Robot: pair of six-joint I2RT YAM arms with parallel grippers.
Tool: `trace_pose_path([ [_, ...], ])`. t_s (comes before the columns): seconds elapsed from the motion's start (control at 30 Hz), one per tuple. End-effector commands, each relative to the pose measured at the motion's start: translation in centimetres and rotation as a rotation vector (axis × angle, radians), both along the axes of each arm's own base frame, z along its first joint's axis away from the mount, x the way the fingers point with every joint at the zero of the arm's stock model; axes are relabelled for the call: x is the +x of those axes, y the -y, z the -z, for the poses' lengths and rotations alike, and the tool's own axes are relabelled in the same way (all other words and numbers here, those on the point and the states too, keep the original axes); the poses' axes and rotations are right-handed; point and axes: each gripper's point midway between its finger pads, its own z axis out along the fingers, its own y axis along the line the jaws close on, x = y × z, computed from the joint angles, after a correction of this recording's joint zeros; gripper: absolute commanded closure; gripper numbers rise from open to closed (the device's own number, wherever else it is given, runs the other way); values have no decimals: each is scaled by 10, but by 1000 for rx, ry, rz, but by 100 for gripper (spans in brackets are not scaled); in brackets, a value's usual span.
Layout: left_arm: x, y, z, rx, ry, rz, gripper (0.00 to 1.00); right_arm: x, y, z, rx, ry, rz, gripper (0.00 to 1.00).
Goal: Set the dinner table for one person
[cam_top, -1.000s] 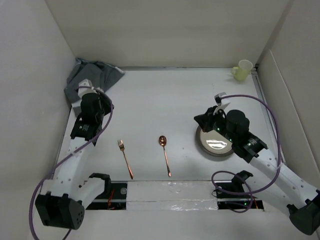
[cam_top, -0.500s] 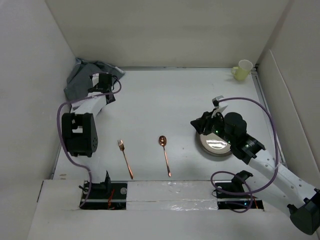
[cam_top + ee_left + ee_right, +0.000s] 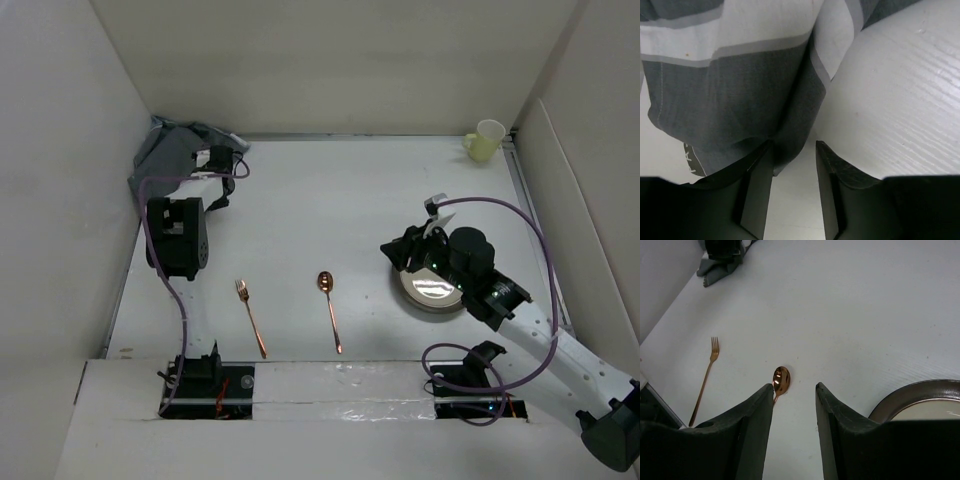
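The dinner table (image 3: 330, 200) is a white top. A copper fork (image 3: 250, 318) and a copper spoon (image 3: 329, 308) lie near its front edge. A dark-rimmed plate (image 3: 432, 288) sits to the right of them. My right gripper (image 3: 396, 250) hangs open just left of the plate; in the right wrist view its fingers (image 3: 757, 430) frame bare table, with the spoon (image 3: 781, 380) at the left tip and the plate rim (image 3: 905, 396) at the right. My left gripper (image 3: 216, 162) is open at the edge of the grey striped cloth (image 3: 730, 95), a fold of the cloth between its fingers (image 3: 829, 185).
A pale yellow cup (image 3: 486, 140) stands at the back right corner. The crumpled cloth (image 3: 175, 150) fills the back left corner against the white walls. The fork (image 3: 707, 375) lies far left in the right wrist view. Cables loop around both arms.
My left arm has unfolded and reached out to the cloth at the back left, its jaws now apart. My right gripper has opened at the plate's left edge.
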Motion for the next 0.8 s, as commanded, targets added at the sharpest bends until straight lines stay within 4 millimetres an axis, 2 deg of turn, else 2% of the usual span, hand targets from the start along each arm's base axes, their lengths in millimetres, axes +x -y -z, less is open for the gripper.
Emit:
trace_pose_path([
  [0.0, -2, -4, -7, 17, -14, 7, 66, 2, -4, -19, 24, 58, -9, 55],
  [0.03, -1, -4, -8, 14, -11, 8, 67, 3, -5, -18, 26, 53, -9, 55],
  [0.07, 0, -2, -7, 6, -11, 13, 75, 4, -7, -19, 34, 59, -15, 55],
  [0.13, 3, 0, -5, -9, -16, 21, 81, 4, -10, -17, 32, 47, -25, 55],
  [0.17, 4, 3, -3, -26, -19, 30, 93, 4, -9, -17, 25, 43, -24, 56],
  [0.2, 4, 5, 0, -38, -29, 34, 100, 5, -9, -16, 30, 38, -15, 56],
  [0.27, 11, 23, -3, -75, -15, 73, 100, 7, -10, -23, 54, 65, -12, 58],
  [0.33, 24, 49, -18, -107, 36, 132, 100, 9, -9, -24, 56, 64, 2, 61],
  [0.37, 31, 82, -32, -155, 81, 202, 100, 11, -8, -25, 56, 64, 10, 62],
  [0.4, 36, 101, -40, -185, 105, 238, 100, 13, -8, -25, 58, 65, 21, 63],
  [0.43, 50, 162, -71, -280, 199, 371, 100, 16, -10, -29, 63, 74, 21, 65],
  [0.47, 50, 162, -71, -281, 200, 372, 100, 17, -10, -27, 58, 68, 21, 65],
  [0.53, 58, 205, -97, -350, 262, 470, 100, 18, -12, -29, 45, 58, 15, 66],
  [0.57, 56, 236, -102, -366, 267, 536, 100, 18, -12, -30, 46, 56, 17, 66],
  [0.6, 56, 252, -105, -364, 268, 587, 100, 19, -13, -29, 47, 54, 16, 66],
  [0.63, 60, 268, -118, -365, 293, 632, 100, 19, -12, -28, 48, 53, 18, 66],
  [0.7, 53, 299, -106, -324, 242, 717, 100, 19, -10, -31, 47, 59, 32, 66],
  [0.73, 56, 308, -112, -304, 254, 736, 100, 18, -7, -23, 31, 35, 41, 66],
  [0.77, 53, 313, -97, -285, 210, 747, 100, 18, -6, -21, 35, 27, 47, 66],
])
